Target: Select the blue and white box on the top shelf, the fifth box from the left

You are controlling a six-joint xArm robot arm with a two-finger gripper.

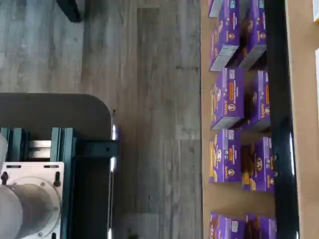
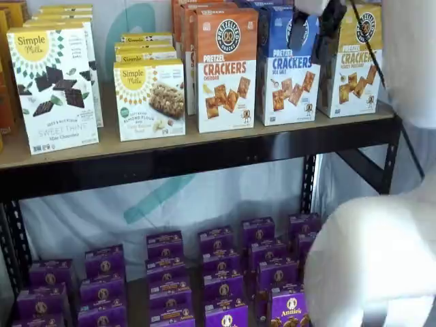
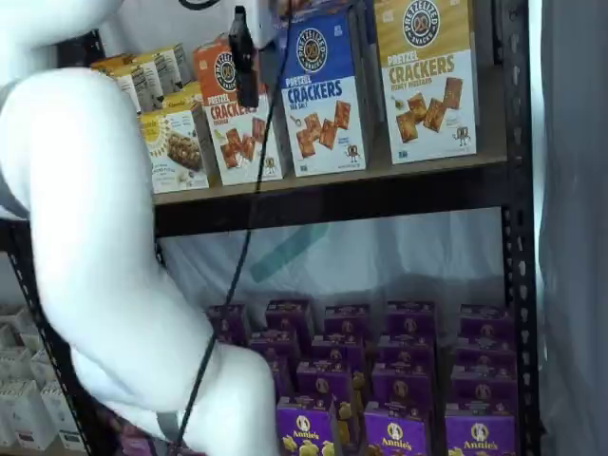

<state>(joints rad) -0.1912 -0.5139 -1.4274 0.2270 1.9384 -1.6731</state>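
The blue and white box [image 2: 286, 82] stands upright on the top shelf [image 2: 204, 155], between an orange box and a yellow box; it also shows in a shelf view [image 3: 318, 104]. My gripper [image 2: 315, 28] hangs from the view's top edge in front of the box's blue upper half. Its two black fingers [image 2: 298, 30] stand apart with a plain gap and hold nothing. In a shelf view only one black finger [image 3: 242, 57] shows, side-on, with a cable beside it. The wrist view shows neither the box nor the fingers.
An orange Cheddar cracker box [image 2: 226, 68] stands left of the blue box and a yellow cracker box [image 2: 354, 68] right of it. Simple Mills boxes [image 2: 53, 88] fill the shelf's left. Purple boxes [image 2: 225, 272] crowd the lower shelf. My white arm [image 3: 95, 237] blocks part of both shelf views.
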